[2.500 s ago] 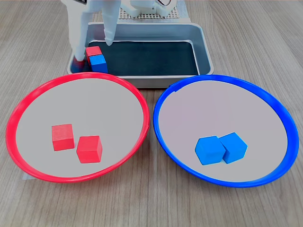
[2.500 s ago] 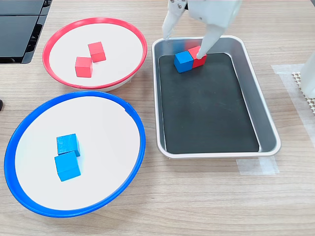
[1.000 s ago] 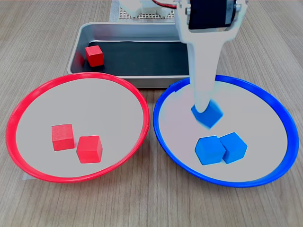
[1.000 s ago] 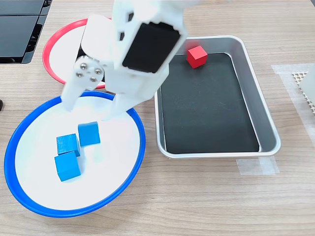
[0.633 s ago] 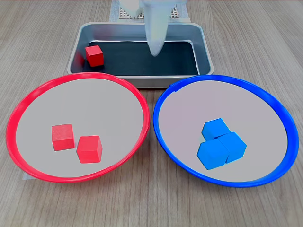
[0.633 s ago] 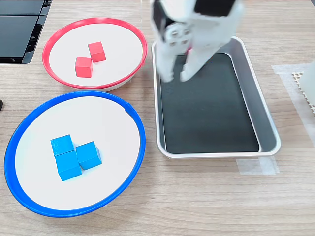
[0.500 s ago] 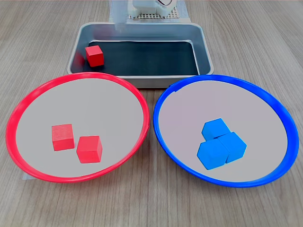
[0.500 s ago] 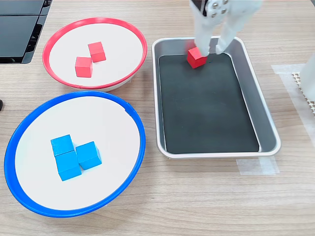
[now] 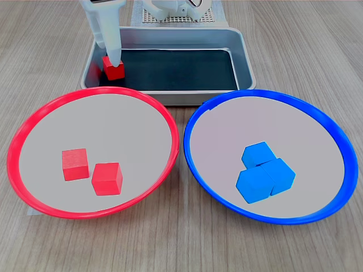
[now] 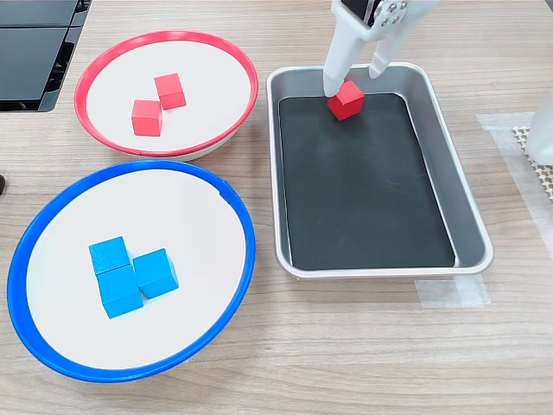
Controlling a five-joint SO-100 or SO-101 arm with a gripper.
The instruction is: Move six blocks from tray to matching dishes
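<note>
One red block (image 10: 347,99) (image 9: 114,69) lies at the end of the grey tray (image 10: 471,220) (image 9: 245,54). My white gripper (image 10: 355,80) is open and lowered over it, one finger (image 10: 333,82) on each side of the cube, still apart from it. In the first exterior view one finger (image 9: 113,48) shows partly behind the other, right above the block. The red-rimmed dish (image 9: 22,127) (image 10: 164,36) holds two red blocks (image 9: 75,164) (image 9: 107,178). The blue-rimmed dish (image 9: 334,136) (image 10: 244,251) holds three blue blocks (image 9: 262,171) bunched together.
The arm's base (image 9: 176,8) stands behind the tray on a white mesh mat (image 10: 529,143). Dark flat panels (image 10: 34,52) lie at the second exterior view's top left. Tape (image 10: 449,291) sits by the tray's near corner. Both dishes lie close to the tray.
A blue block was let go into the blue dish and joined the other two. The gripper then swung back to the tray and came down open around the red block.
</note>
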